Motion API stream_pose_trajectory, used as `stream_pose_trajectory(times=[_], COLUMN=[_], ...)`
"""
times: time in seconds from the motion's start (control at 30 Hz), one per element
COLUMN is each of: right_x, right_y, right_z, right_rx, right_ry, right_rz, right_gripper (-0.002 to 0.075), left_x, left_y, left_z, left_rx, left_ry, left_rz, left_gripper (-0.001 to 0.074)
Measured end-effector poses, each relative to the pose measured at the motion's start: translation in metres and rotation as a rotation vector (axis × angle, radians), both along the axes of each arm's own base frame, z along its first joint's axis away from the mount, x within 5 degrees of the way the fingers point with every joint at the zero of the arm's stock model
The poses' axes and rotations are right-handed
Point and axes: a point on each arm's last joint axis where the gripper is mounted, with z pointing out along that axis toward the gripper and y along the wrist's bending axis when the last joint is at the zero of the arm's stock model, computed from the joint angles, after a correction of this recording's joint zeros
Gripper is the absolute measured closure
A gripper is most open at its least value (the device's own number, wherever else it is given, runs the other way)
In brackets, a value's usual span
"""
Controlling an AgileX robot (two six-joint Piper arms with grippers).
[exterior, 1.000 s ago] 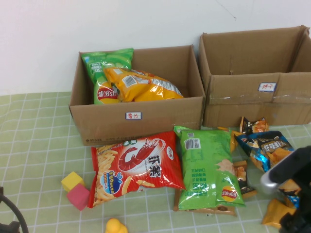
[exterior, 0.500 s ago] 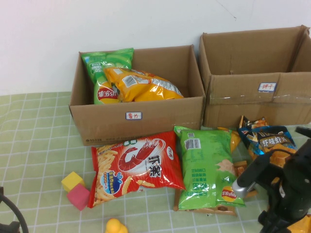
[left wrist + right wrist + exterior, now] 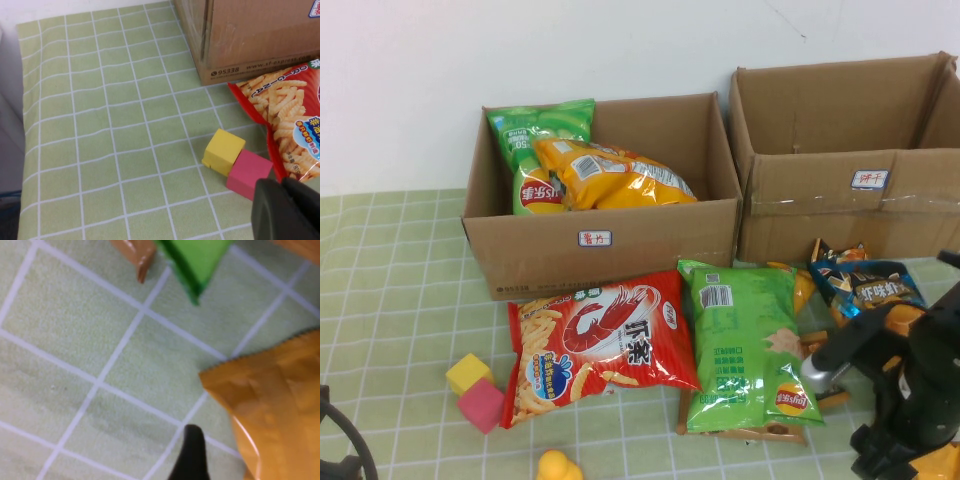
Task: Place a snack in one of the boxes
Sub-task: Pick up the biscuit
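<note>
Green checked worktop [image 3: 400, 300] is carrying everything. Nearest, the right pincer [image 3: 885, 450] is hovering low by an orange packet [image 3: 270, 405], wide open; the left pincer [image 3: 287, 210] is sitting parked and closed beside two blocks [image 3: 235, 160]. Farther off, the red snack bag [image 3: 600, 345] is lying flat before the open box [image 3: 600, 250]. A grasp on its edge looks best.

large glossy red snack bag [image 3: 601, 348] with a big prawn picture, white characters and a blue splash corner, lying flat on the green checked cloth, just in front of an open brown cardboard box [image 3: 601, 248] with a plain front and small white label.
</note>
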Motion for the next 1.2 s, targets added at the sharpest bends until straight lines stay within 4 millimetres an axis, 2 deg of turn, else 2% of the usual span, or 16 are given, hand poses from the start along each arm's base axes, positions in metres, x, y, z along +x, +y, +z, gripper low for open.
stream_pose_trajectory(times=[0.13,0.2,0.33,0.63,0.87,1.2], right_x=[-0.003,-0.006,-0.007,0.005,0.003,0.004], right_y=[-0.002,-0.004,-0.011,-0.037,-0.028,-0.029], right_z=[0.015,0.017,0.009,-0.004,-0.011,-0.016], right_rx=[0.017,0.033,0.081,0.107,0.194,0.184], right_ry=[-0.030,-0.051,-0.094,-0.070,0.003,0.015], right_rz=[-0.035,-0.032,-0.057,-0.196,-0.149,-0.098], right_gripper=[0.0170,0.0170,0.0170,0.0170,0.0170,0.0170], left_x=[0.000,0.000,0.000,0.000,0.000,0.000], left_y=[0.000,0.000,0.000,-0.001,-0.002,-0.002], left_z=[0.000,0.000,0.000,0.000,0.000,0.000], left_rx=[0.000,-0.002,-0.007,-0.028,-0.040,-0.036], left_ry=[0.000,0.000,0.000,0.001,0.001,0.000], left_rz=[0.000,0.000,0.001,0.003,0.003,0.000], left_gripper=[0.0737,0.0737,0.0737,0.0737,0.0737,0.0737])
